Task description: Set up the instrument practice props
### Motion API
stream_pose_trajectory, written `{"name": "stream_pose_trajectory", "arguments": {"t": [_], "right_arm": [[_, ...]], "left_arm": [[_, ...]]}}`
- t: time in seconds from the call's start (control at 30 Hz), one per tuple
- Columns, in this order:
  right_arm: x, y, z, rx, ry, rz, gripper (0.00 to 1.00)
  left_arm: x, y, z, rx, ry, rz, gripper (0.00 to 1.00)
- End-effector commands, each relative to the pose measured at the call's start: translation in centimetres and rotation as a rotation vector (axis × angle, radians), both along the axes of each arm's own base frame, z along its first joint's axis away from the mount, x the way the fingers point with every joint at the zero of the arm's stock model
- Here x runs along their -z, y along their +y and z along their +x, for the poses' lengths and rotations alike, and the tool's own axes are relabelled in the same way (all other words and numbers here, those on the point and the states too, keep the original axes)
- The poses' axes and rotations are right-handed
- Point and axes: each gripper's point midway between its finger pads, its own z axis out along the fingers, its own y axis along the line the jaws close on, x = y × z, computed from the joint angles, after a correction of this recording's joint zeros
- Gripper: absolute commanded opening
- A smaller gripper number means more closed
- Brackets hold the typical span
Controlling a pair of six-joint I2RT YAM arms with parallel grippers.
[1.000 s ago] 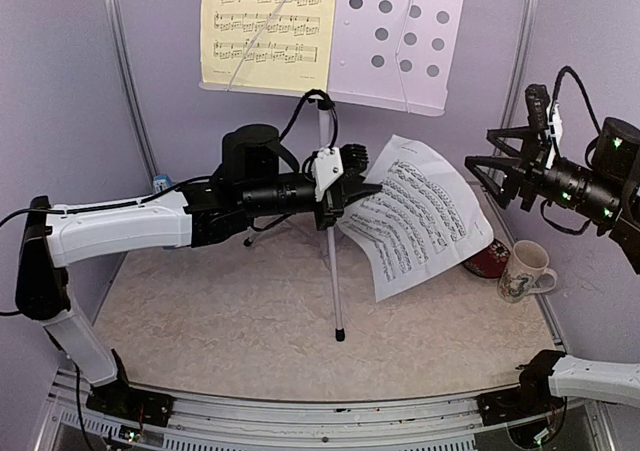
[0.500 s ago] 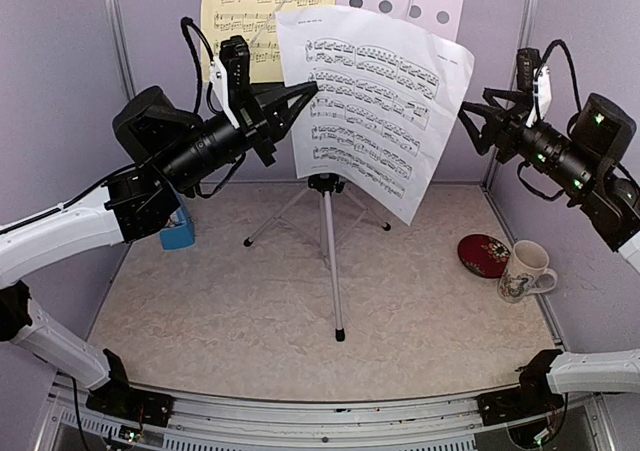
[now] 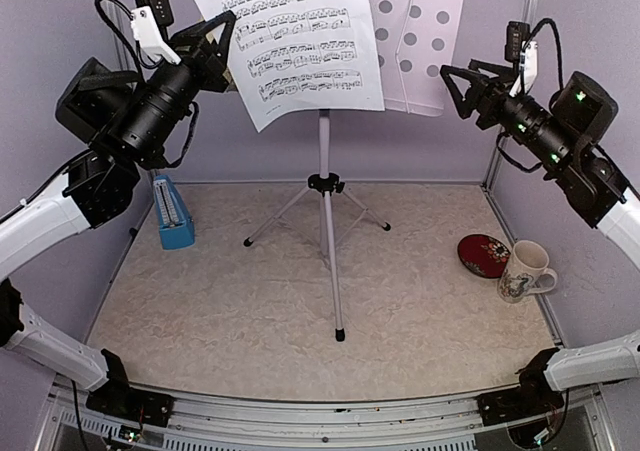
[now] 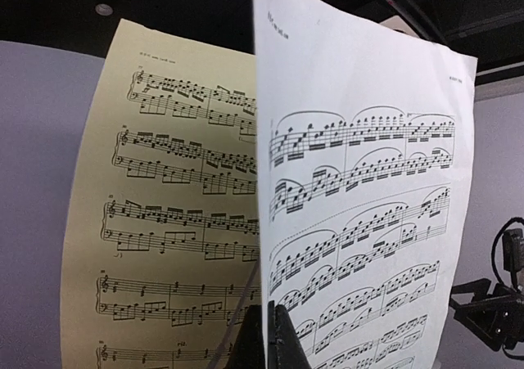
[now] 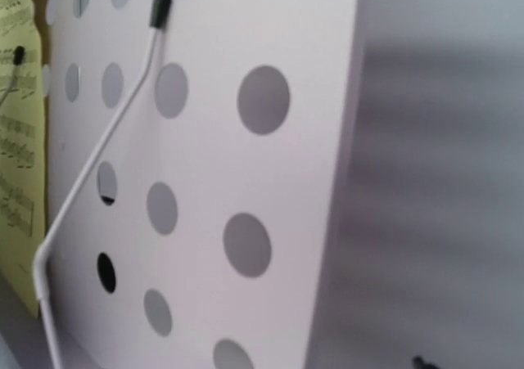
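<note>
My left gripper (image 3: 230,29) is raised at the top left, shut on the left edge of the white sheet of music (image 3: 297,41). That sheet hangs in front of the music stand's white perforated desk (image 3: 425,46). In the left wrist view the dark fingertips (image 4: 288,340) pinch the white sheet (image 4: 360,213), and the yellow sheet (image 4: 172,222) sits behind it on the desk. My right gripper (image 3: 455,93) hovers open beside the desk's right edge, with nothing in it. The right wrist view shows the desk (image 5: 246,181) and its wire page holder (image 5: 90,164). The blue metronome (image 3: 172,216) stands on the table at left.
The stand's silver pole and tripod legs (image 3: 328,241) rise from the table's middle. A dark red disc (image 3: 485,254) and a white patterned mug (image 3: 525,271) sit at the right. Purple walls close in at the back and on both sides.
My left gripper has swung up and to the left, carrying the white sheet from beside the pole up to the desk's height. My right gripper has edged up and left towards the desk.
</note>
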Motion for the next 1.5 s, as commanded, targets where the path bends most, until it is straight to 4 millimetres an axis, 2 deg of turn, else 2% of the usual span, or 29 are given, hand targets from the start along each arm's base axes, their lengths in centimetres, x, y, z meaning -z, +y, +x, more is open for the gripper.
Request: {"name": "stream_pose_trajectory", "arguments": {"t": [0.0, 0.2, 0.47, 0.57, 1.0, 1.1, 1.33, 1.47], "right_arm": [[-2.6, 0.4, -0.5, -0.038, -0.056, 0.068, 0.77], [-3.5, 1.5, 0.1, -0.087, -0.061, 0.101, 0.76], [-4.3, 2.9, 0.3, -0.166, -0.066, 0.163, 0.72], [-4.8, 3.3, 0.4, -0.182, -0.069, 0.181, 0.72], [-5.5, 6.4, 0.2, -0.232, -0.084, 0.211, 0.70], [-5.4, 5.8, 0.6, -0.165, -0.076, 0.223, 0.70], [-5.0, 1.3, 0.8, 0.049, -0.085, 0.265, 0.76], [-5.1, 0.1, 0.5, 0.102, -0.089, 0.234, 0.80]], "left_arm": [[-2.5, 3.7, -0.1, -0.079, 0.030, -0.145, 0.00], [-4.0, 3.5, -0.6, -0.077, 0.005, -0.153, 0.00], [-5.4, -0.7, 0.4, -0.127, -0.011, -0.015, 0.00], [-5.6, -1.5, 0.8, -0.170, -0.013, 0.023, 0.00], [-5.7, -2.7, 1.0, -0.188, -0.026, 0.058, 0.00], [-5.7, -3.0, 1.0, -0.183, -0.030, 0.063, 0.00], [-5.4, -3.6, 1.3, -0.187, -0.034, 0.077, 0.00], [-5.4, -3.7, 1.3, -0.191, -0.038, 0.077, 0.00]]}}
